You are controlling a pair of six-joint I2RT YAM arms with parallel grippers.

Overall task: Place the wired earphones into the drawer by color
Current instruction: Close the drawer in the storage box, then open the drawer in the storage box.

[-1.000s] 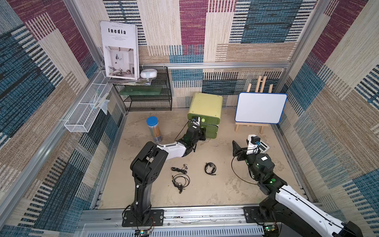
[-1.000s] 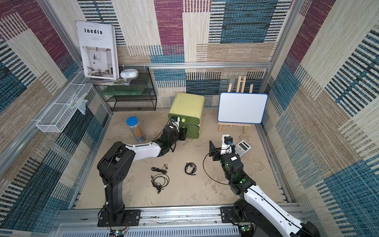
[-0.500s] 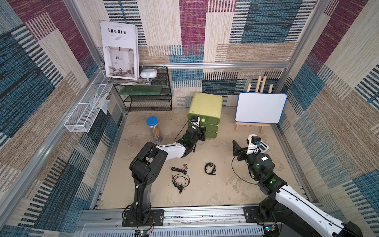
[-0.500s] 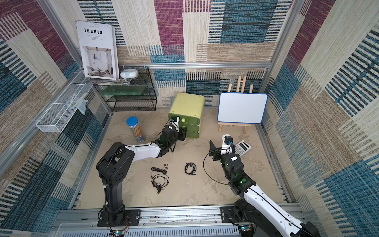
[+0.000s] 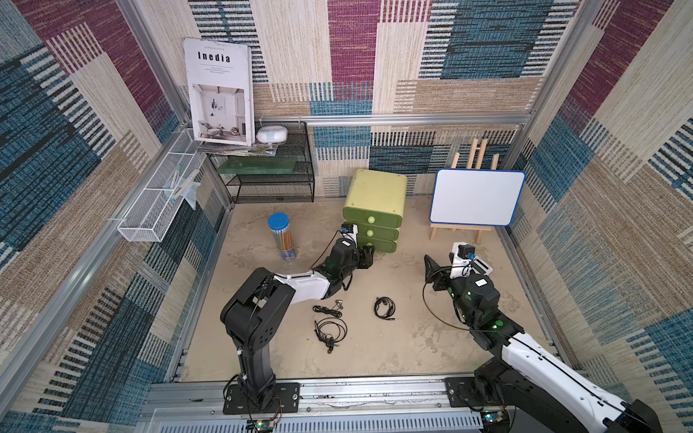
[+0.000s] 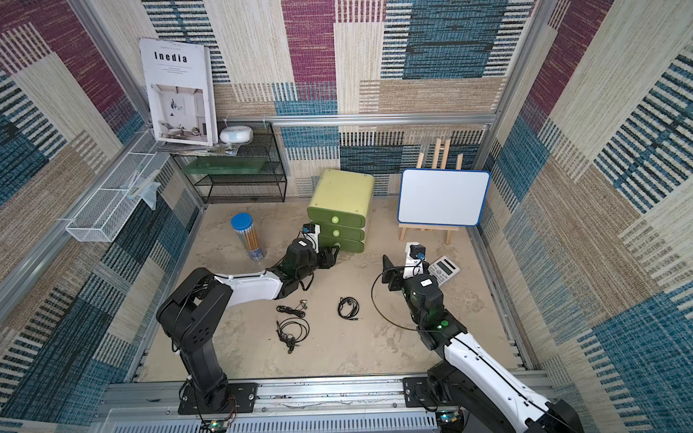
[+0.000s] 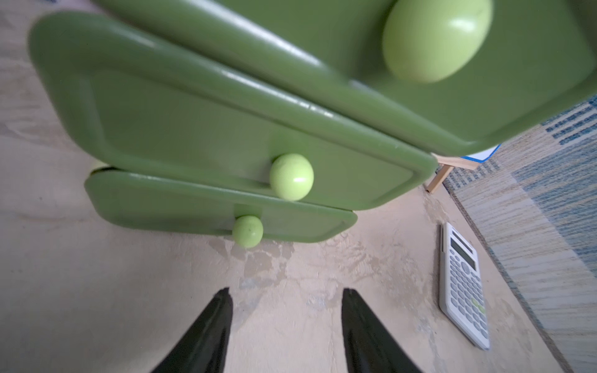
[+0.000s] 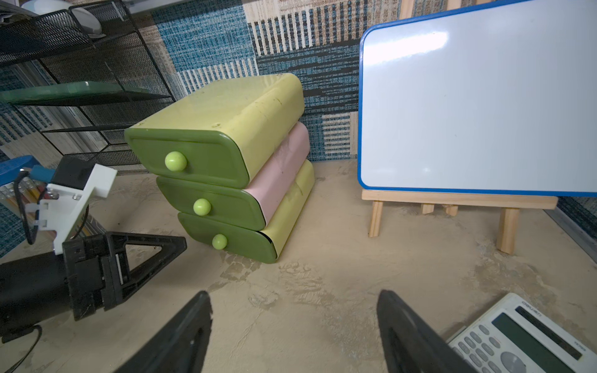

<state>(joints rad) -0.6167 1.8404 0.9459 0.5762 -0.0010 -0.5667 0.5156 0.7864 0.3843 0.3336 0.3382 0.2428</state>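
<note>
Left end effector had just let go. Its fingers stood wider than a second earlier, and it had backed a little off the drawer unit. It was partly open, with nothing between the fingers and touching nothing. The bottom knob sat just ahead of the tips, clear of them.

All three drawer fronts looked shut in the right wrist view. My read: I'd released the knob after pushing a drawer closed, so one colour was probably stowed. I couldn't see inside, so that's unconfirmed.

Right end effector was wide open and empty, hanging over bare tabletop, with the drawer unit ahead of it and the calculator just beside it.

Wired earphones: a black set lay loose on the tabletop beside my left forearm, well apart from the drawers. A second set lay just next to it, and a third set a little toward my right arm; both were black. No white or red set showed in any view.

So the black ones were still to do, and one drawer needed reopening before any of them could go in.
</note>
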